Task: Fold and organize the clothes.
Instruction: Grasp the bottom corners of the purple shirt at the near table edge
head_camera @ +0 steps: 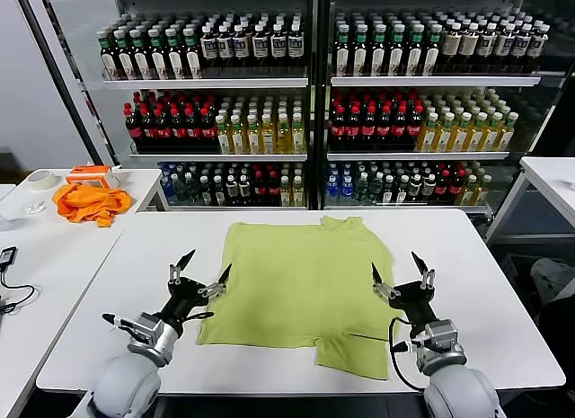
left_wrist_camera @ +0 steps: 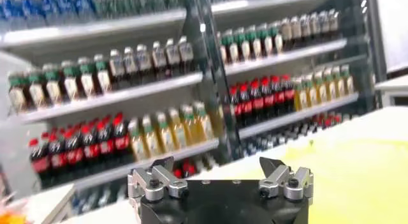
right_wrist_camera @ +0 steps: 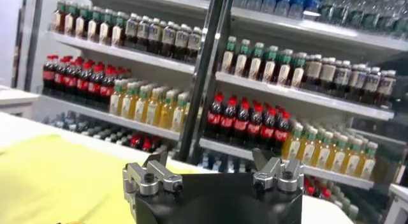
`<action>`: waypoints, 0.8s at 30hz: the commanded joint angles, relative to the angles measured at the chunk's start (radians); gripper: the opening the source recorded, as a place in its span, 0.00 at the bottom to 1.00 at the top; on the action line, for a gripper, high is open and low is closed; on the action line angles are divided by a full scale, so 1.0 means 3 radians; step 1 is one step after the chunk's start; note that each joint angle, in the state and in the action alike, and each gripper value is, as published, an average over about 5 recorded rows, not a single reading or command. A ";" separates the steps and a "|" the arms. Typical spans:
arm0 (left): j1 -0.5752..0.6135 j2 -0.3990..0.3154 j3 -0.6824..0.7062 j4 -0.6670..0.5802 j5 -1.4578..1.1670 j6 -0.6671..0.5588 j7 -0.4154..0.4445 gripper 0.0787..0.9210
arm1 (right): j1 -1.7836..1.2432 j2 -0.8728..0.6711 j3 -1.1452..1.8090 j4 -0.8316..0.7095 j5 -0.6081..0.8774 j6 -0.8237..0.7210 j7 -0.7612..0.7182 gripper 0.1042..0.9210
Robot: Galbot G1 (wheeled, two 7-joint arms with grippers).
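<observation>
Behind our white table [head_camera: 467, 256] stand bottle shelves [head_camera: 305, 94]. Our light yellow-green cotton T-shirt [head_camera: 296, 288] lies mid-table, between our released left hand [head_camera: 199, 276] and released right hand [head_camera: 402, 272].

This looks like a shop mock-up or retail test lab. Along the far side stand glass-fronted drink coolers [head_camera: 310, 94] with rows of bottles [head_camera: 243, 130] ranked by colour on lit shelves. Near them are plain white desks [head_camera: 503, 292], one in the middle and others to the left and right.
</observation>
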 commanded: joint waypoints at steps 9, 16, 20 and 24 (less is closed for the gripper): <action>0.0546 0.0042 -0.0144 -0.0299 -0.0630 0.0816 -0.0288 0.88 | -0.0567 -0.0162 -0.0103 0.0140 0.0352 -0.0195 0.0143 0.88; 0.0592 0.0014 -0.0129 -0.0213 -0.0621 0.0878 -0.0349 0.88 | -0.0600 -0.0063 -0.0212 0.0116 0.0408 -0.0232 0.0208 0.88; 0.0618 0.0024 -0.0127 -0.0233 -0.0642 0.0881 -0.0410 0.88 | -0.0621 -0.0008 -0.0208 0.0105 0.0400 -0.0249 0.0241 0.88; 0.0641 0.0023 -0.0134 -0.0271 -0.0698 0.0872 -0.0422 0.88 | -0.0630 0.0017 -0.0222 0.0043 0.0393 -0.0228 0.0288 0.88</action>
